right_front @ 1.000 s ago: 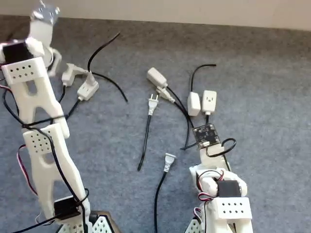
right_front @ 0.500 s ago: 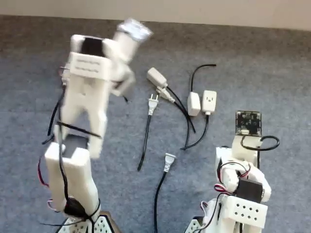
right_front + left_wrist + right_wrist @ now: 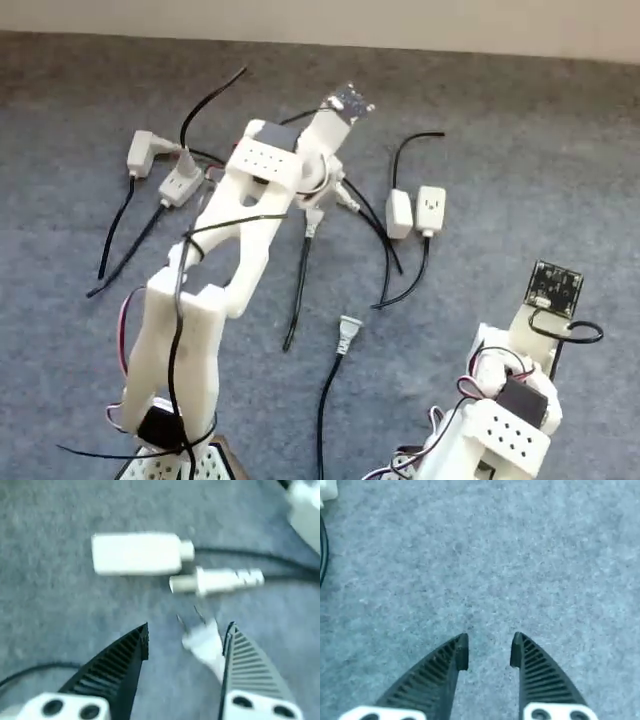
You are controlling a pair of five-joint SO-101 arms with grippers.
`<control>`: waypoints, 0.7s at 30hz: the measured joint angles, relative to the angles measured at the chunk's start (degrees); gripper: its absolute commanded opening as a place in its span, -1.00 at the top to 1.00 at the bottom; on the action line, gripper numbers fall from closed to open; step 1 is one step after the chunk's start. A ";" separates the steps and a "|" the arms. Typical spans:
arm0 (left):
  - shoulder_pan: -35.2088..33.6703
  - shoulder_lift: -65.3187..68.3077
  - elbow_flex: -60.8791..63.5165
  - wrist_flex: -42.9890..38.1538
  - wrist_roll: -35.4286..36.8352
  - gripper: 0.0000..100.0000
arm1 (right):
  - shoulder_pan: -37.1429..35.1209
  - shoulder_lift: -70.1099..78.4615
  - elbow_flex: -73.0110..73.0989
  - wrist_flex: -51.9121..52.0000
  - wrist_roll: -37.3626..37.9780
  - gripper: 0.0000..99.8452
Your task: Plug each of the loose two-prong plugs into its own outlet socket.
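My left gripper [image 3: 186, 630] hangs open just above the carpet, with a white two-prong plug [image 3: 202, 639] lying between its fingertips, close to one finger. Beyond it lie a white outlet socket [image 3: 137, 554] and a second white plug [image 3: 220, 579], end to end but apart. In the high view the left arm [image 3: 265, 170] stretches over these, and the first plug's black cord [image 3: 300, 275] trails toward the front. Another loose plug [image 3: 347, 333] lies nearer the front. Two white sockets [image 3: 415, 211] sit side by side to the right. My right gripper [image 3: 490, 647] is open over bare carpet.
At the far left a white socket [image 3: 143, 152] and a white plug body [image 3: 180, 181] lie together with black cords running forward. The right arm [image 3: 510, 400] is drawn back at the front right. Grey carpet [image 3: 560, 150] covers the whole surface.
The left arm swung from the far left across to the middle and now hovers over the plug. The right arm pulled back from the paired sockets toward the front right.
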 measured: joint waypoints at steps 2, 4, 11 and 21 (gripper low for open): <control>0.00 3.34 -3.25 -3.16 2.99 0.49 | -0.88 0.26 1.76 -1.41 0.00 0.70; -0.26 6.15 -6.95 -4.66 5.80 0.49 | -2.64 0.26 2.55 -2.11 0.00 0.70; -1.41 10.90 -17.49 -5.80 11.34 0.49 | -4.13 0.26 2.81 -2.37 0.00 0.70; -2.11 17.49 -25.14 -7.21 11.69 0.50 | -4.48 0.26 2.81 -2.37 0.00 0.70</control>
